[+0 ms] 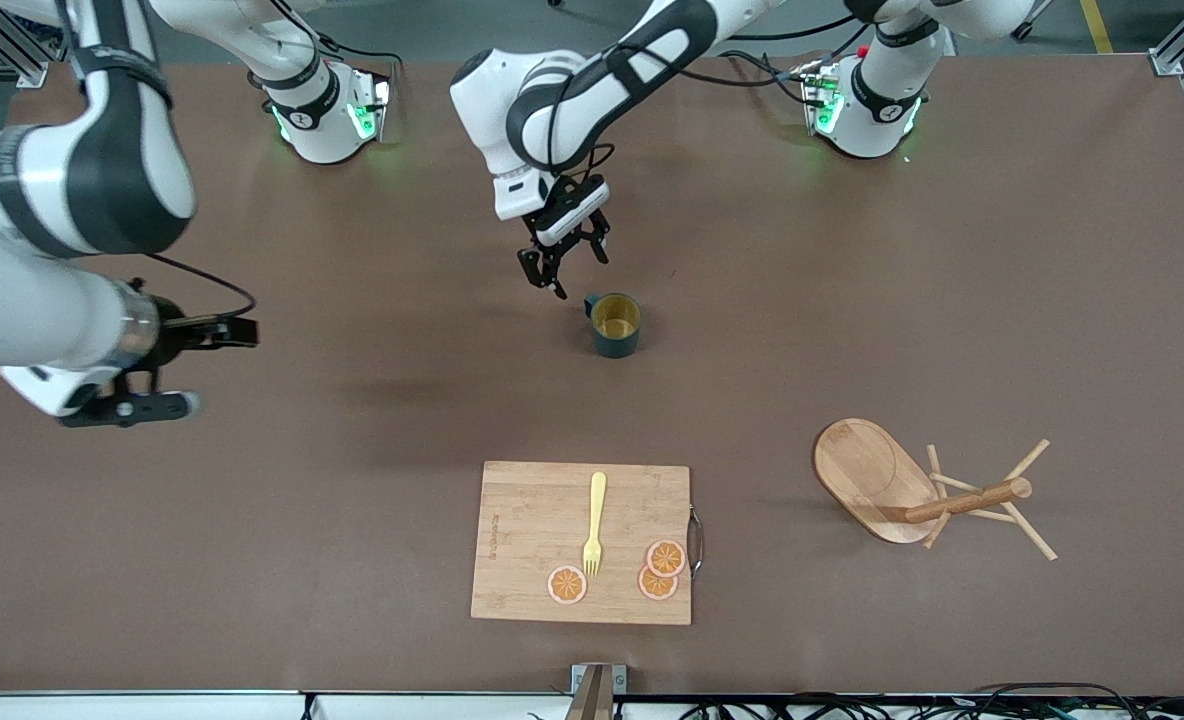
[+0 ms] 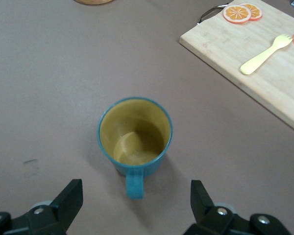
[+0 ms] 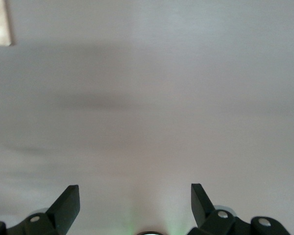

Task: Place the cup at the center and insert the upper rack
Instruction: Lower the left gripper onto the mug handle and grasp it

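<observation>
Beside cup (image 2: 135, 136), open left gripper (image 2: 136, 205), handle facing it

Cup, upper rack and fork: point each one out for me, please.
cup (image 1: 616, 318): front view, on the yellow inside, seen through the open mouth.
upper rack (image 1: 864, 466): front view, on the flat oval base; the rack lies tipped over.
fork (image 1: 595, 520): front view, on the handle, on the cutting board.

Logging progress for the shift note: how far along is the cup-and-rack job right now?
Looks done: the cup stands upright near the table's center, free of both tools. In hand: nothing; the left tool hangs open beside the cup's handle, and the right tool waits open over bare table. Left: the mug tree lies tipped on its side, untouched.
</observation>
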`<action>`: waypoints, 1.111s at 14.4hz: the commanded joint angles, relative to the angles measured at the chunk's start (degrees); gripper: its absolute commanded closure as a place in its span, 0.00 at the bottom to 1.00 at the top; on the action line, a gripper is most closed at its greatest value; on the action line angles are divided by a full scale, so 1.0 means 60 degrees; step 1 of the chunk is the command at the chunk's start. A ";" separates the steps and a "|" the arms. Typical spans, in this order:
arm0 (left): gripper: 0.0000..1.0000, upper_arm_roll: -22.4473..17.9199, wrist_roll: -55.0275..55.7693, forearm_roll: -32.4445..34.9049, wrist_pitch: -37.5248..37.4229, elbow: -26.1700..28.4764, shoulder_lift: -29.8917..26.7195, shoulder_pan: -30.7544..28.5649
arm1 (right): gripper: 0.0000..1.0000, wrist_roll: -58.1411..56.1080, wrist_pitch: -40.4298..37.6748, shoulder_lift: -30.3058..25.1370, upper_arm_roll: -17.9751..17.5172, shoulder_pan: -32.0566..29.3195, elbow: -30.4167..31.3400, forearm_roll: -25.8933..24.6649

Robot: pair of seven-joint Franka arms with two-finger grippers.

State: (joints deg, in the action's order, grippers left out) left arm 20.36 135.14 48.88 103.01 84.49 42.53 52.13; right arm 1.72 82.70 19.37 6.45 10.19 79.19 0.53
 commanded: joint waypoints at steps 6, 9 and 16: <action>0.12 -0.0959 0.1369 -0.0163 -0.0367 -0.1162 0.1436 0.1227 | 0.00 -0.0272 -0.0422 -0.0108 -0.0210 -0.1756 -0.0425 -0.0132; 0.22 -0.1298 0.1369 -0.0120 -0.0352 -0.1177 0.1684 0.1478 | 0.00 -0.0272 -0.0498 -0.0049 -0.0211 -0.1816 -0.0820 -0.0147; 0.34 -0.1401 0.1339 0.0348 -0.0323 -0.1411 0.1905 0.1537 | 0.00 -0.0302 -0.0834 -0.0151 -0.0255 -0.1772 -0.0835 0.0028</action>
State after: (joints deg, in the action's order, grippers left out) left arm 12.93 143.12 49.25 102.29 77.99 52.79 60.27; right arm 0.00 78.85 19.35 6.00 0.35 74.38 0.52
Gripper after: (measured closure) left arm 0.335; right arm 0.000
